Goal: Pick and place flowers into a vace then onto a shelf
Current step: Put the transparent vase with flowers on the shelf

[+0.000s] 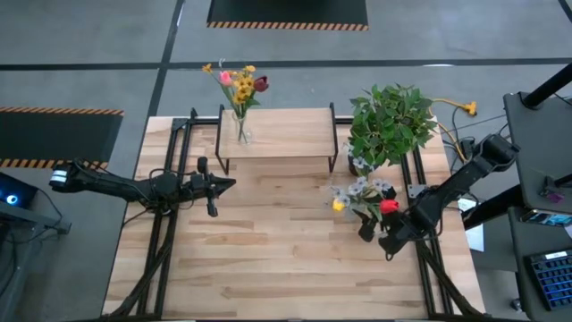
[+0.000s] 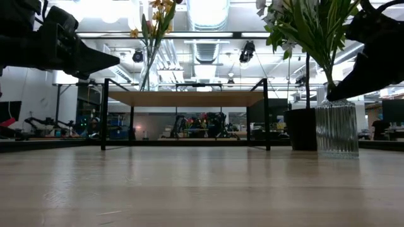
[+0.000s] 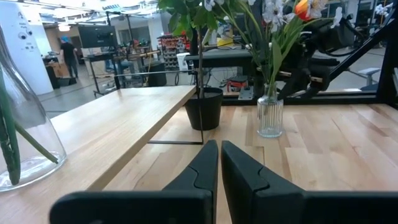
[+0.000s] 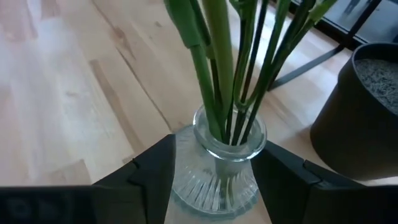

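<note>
right gripper (image 4: pixel 214 171) has its dark fingers (image 4: pixel 152 168) spread to either side of a ribbed clear glass vase (image 4: pixel 217 165), not yet closed on it; the vase stands on the wood surface (image 1: pixel 286 241) just beside the black-potted plant (image 1: pixel 389 125), holding flowers (image 1: pixel 362 195) with thin green stems, pale white-lilac sprays, one yellow head and one red. left gripper (image 3: pixel 219 171), fingers pressed together and empty, hovers in front of the shelf (image 1: pixel 286 132), a light wood top on thin black legs. on the shelf's left end a second clear vase (image 1: pixel 242 132) carries yellow, pink and dark maroon blooms.
</note>
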`<state>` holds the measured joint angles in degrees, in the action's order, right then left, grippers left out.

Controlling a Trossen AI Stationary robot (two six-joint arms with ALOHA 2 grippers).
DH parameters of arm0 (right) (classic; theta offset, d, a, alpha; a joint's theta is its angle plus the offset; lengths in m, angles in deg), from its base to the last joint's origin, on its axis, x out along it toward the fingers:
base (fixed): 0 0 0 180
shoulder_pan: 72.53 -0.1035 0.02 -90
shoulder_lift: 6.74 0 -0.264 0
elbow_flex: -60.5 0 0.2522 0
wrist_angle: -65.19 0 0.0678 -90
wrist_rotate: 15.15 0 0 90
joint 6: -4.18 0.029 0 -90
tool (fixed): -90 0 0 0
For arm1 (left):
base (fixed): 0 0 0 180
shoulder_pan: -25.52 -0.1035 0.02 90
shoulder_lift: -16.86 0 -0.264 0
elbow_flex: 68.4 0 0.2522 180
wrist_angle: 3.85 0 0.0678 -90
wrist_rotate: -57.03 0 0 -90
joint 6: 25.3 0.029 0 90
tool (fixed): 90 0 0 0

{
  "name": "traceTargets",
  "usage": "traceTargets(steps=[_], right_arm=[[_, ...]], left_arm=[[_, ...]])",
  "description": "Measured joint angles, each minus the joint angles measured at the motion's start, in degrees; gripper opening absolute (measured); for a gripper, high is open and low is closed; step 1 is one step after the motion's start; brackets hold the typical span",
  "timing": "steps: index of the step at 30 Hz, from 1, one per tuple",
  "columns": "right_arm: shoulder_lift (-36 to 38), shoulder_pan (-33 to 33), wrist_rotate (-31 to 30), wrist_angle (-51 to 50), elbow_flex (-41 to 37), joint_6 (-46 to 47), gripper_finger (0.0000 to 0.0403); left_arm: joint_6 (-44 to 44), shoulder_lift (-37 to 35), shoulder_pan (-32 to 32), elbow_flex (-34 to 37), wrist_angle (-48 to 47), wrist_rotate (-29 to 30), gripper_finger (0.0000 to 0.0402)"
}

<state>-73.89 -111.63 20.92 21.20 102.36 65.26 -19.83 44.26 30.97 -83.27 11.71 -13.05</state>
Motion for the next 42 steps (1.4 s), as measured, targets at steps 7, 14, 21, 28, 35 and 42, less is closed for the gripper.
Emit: traceTargets(steps=[7, 14, 21, 28, 35, 42], right_arm=[[-0.1, 0.0, -1.7, 0.8, 0.0, 0.1, 0.0165], [0.4, 0.0, -2.3, 2.1, 0.0, 0.6, 0.014], [0.3, 0.0, -4.2, 3.0, 0.0, 0.6, 0.0136], [0.3, 0.0, -4.9, 3.2, 0.0, 0.7, 0.0151], [0.2, 0.2, -5.0, 3.2, -0.6, 1.6, 0.0177], [0.2, 0.2, -6.4, 3.3, -1.2, 2.5, 0.0191]], left_arm=[[0.0, 0.0, 0.0, 0.0, 0.0, 0.0, 0.0003], [0.0, 0.0, 0.0, 0.0, 0.0, 0.0, 0.0003], [0.0, 0.0, 0.0, 0.0, 0.0, 0.0, 0.0003], [0.0, 0.0, 0.0, 0.0, -0.1, 0.0, 0.0003], [0.0, 0.0, 0.0, 0.0, -0.1, 0.0, 0.0003], [0.0, 0.0, 0.0, 0.0, -0.3, 0.0, 0.0003]])
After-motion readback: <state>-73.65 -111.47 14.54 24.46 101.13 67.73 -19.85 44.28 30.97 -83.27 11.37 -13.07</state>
